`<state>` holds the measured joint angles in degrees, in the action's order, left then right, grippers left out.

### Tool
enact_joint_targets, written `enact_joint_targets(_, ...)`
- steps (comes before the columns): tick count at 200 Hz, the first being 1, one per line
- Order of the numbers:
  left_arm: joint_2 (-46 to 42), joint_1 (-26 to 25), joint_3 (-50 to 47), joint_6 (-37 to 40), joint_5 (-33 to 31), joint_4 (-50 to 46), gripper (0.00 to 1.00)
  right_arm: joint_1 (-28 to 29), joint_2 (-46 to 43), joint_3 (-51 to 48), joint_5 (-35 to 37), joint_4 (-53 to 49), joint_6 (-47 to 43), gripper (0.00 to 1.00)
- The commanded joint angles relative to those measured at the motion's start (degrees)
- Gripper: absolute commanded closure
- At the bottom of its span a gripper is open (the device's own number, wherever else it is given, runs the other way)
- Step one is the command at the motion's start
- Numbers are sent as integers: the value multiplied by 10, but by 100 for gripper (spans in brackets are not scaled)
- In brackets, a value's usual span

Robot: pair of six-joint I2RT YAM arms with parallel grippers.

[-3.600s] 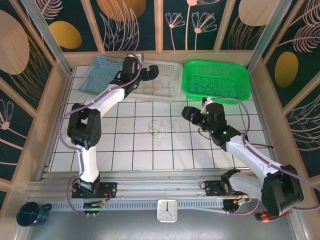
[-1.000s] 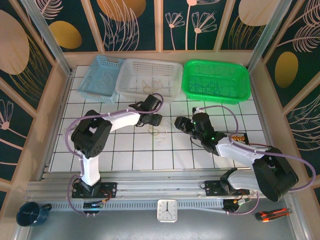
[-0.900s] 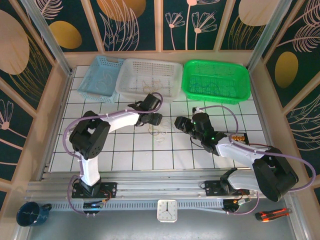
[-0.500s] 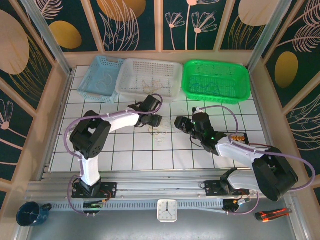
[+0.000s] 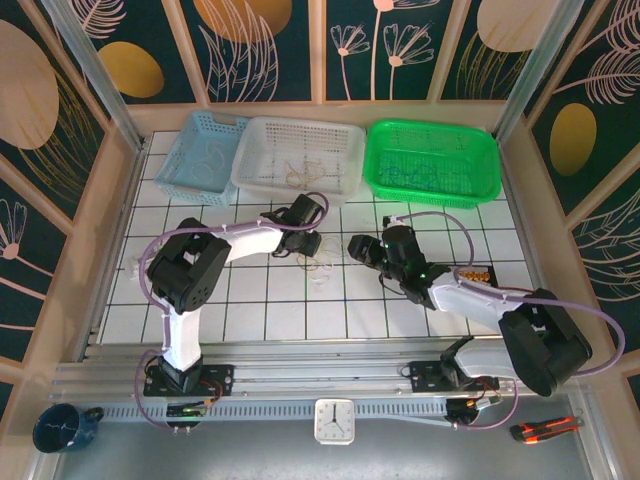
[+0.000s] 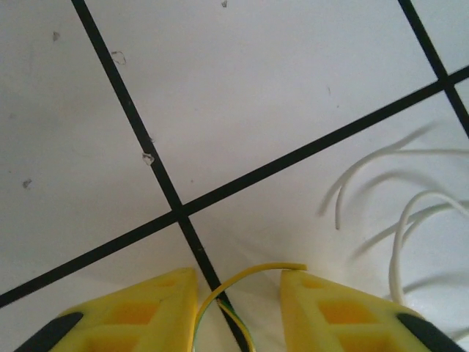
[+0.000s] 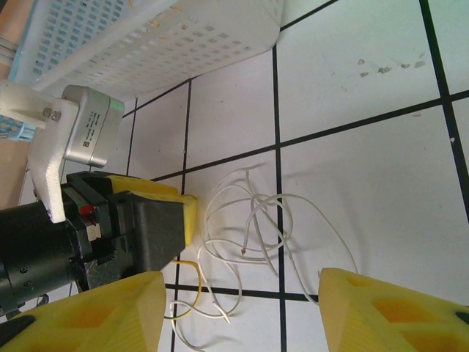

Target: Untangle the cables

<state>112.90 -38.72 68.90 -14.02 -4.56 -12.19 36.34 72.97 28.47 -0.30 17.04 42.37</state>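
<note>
The cables (image 5: pixel 320 264) lie as a small loose tangle on the white gridded table between my two grippers. In the right wrist view they show as whitish loops (image 7: pixel 256 220) with one yellow-green wire (image 7: pixel 187 287) at their left edge. My left gripper (image 5: pixel 311 244) is down at the tangle's far-left side. Its yellow fingers (image 6: pixel 146 312) stand a small gap apart, and the yellow-green wire (image 6: pixel 249 272) curves between them without being clamped. Two whitish strands (image 6: pixel 399 235) lie to its right. My right gripper (image 7: pixel 242 282) hovers part open over the tangle, holding nothing.
Three baskets stand along the back: a light blue one (image 5: pixel 172 178), a white one (image 5: pixel 245 172) and a green one (image 5: pixel 430 198), each with some wires inside. The white basket's wall (image 7: pixel 183 44) is close beyond the tangle. Lilac arm cables loop above both arms.
The left arm has come from the white basket down to the tangle, and the right gripper has moved in towards it. Over the last second both arms barely moved.
</note>
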Motion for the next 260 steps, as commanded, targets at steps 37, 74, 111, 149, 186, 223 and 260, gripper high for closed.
enact_joint_targets(37, 14, -3, -3, 2, 3, 17, 100, 2, 47, 37, -39, 37, -22, 43)
enact_joint_targets(74, -32, -3, -5, -2, -11, 4, 100, 6, 108, 66, -56, 61, -22, 43)
enact_joint_targets(111, -99, -3, -18, -13, -21, -3, 100, 7, 169, 93, -76, 100, -8, 46)
enact_joint_targets(149, -169, -3, -25, -20, -25, -11, 100, 6, 199, 107, -102, 129, 0, 48)
enact_joint_targets(186, -220, -3, -27, -23, -22, -11, 100, 7, 168, 96, -107, 132, -9, 49)
enact_joint_targets(223, -253, -3, -23, -29, 0, -3, 100, 6, 126, 75, -116, 140, -26, 48)
enact_joint_targets(260, -268, -3, -12, -41, 23, 5, 100, 8, 117, 76, -129, 156, -32, 47)
